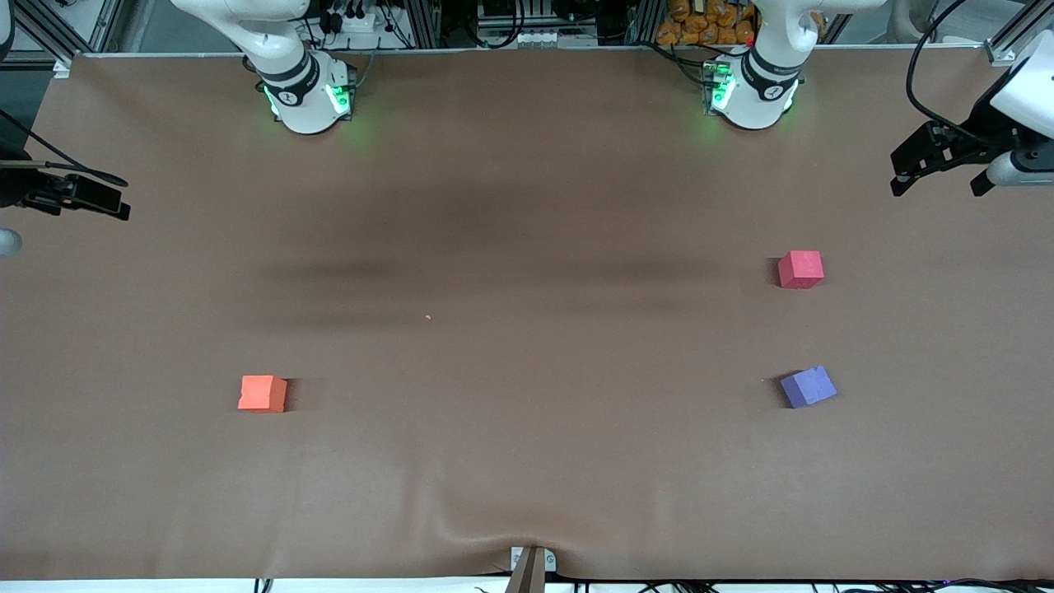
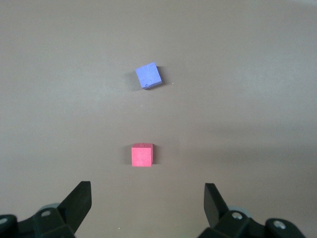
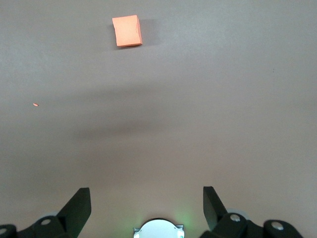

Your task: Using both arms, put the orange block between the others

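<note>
The orange block (image 1: 263, 394) (image 3: 127, 30) lies alone on the brown table toward the right arm's end. The pinkish-red cube (image 1: 800, 269) (image 2: 142, 154) and the purple-blue cube (image 1: 808, 386) (image 2: 149, 75) lie toward the left arm's end, a gap of bare cloth between them; the purple-blue one is nearer the front camera and turned askew. My left gripper (image 1: 939, 186) (image 2: 147, 198) hangs open over the table's end past the two cubes, holding nothing. My right gripper (image 1: 115, 206) (image 3: 146, 198) hangs open and empty over its end of the table. Both arms wait.
A tiny orange crumb (image 1: 427, 317) (image 3: 35, 104) lies mid-table. The arm bases (image 1: 309, 99) (image 1: 753, 95) stand green-lit along the table's back edge. A metal bracket (image 1: 531, 564) sits at the front edge, where the cloth wrinkles.
</note>
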Robot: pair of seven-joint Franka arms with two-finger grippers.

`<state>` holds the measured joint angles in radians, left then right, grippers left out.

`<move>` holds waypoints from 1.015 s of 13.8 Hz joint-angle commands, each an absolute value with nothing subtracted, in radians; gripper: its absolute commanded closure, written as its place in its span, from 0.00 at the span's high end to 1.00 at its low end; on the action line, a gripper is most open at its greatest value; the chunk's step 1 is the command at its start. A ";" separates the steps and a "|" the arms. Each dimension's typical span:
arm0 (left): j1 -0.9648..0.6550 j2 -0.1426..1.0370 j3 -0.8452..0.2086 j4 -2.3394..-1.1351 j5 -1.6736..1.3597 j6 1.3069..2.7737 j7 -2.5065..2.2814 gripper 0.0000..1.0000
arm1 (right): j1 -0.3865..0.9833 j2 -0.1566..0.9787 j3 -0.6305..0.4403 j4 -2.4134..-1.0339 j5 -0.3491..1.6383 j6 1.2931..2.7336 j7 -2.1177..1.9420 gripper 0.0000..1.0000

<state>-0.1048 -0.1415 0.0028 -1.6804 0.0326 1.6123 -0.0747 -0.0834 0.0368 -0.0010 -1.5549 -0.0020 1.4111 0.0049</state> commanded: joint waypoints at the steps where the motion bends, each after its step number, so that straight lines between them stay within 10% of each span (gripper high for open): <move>1: -0.097 -0.141 -0.003 -1.672 0.037 1.568 -0.054 1.00 | -0.083 0.029 0.002 -1.559 0.009 1.411 0.020 1.00; 14: -0.097 -0.100 0.005 -1.654 0.038 1.539 -0.072 1.00 | -0.072 0.029 0.002 -1.560 0.009 1.413 0.020 1.00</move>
